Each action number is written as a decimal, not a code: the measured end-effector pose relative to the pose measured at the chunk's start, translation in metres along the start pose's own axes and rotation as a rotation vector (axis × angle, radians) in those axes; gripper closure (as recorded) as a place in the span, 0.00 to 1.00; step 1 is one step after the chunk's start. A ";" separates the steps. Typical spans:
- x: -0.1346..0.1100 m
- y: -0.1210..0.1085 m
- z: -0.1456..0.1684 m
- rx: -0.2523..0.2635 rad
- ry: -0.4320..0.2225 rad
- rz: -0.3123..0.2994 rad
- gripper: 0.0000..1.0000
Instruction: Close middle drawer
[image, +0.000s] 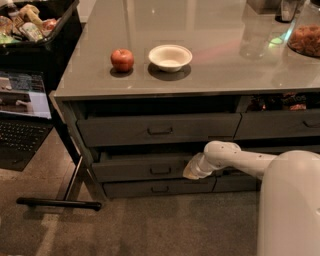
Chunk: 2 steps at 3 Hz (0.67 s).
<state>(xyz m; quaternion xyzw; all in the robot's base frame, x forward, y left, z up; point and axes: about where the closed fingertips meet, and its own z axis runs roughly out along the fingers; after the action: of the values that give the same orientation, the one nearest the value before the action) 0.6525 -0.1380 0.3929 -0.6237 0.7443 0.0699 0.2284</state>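
Gripper (191, 171) at the front of the middle drawer (135, 169)

From my remote station I look first for writing. The packets in the black bin (47, 47) at the upper left have coloured labels, but I cannot read any word on them. The laptop (22, 117) below the bin has a lit screen, and its content is too small to read. On the drawers and on the robot I find no legible mark.

The white arm (240, 159) comes from the robot body (290, 205) at the lower right. It goes leftward and low, under the edge of the grey counter (225, 75). At the rounded joint it bends down a little, and the cream-coloured wrist ends at the gripper. The gripper is at the right part of the middle drawer's front, to the right of the small loop handle (160, 171). It seems to touch the front. I am not able to judge how wide the gripper is or if it grips anything.

The middle drawer is the second row on the left side, between the top drawer (160, 130) and the bottom drawer (160, 189). It is pulled out a little: its front stands forward of the bottom one, and a dark gap shows above it.

On the counter a red apple (122, 60) lies just beside a white bowl (170, 56), the two apart.
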 end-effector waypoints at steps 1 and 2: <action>-0.002 -0.002 -0.010 0.070 -0.015 0.032 0.34; -0.005 0.002 -0.024 0.168 -0.041 0.084 0.12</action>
<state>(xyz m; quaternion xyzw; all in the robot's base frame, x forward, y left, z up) 0.6454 -0.1424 0.4155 -0.5689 0.7683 0.0294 0.2919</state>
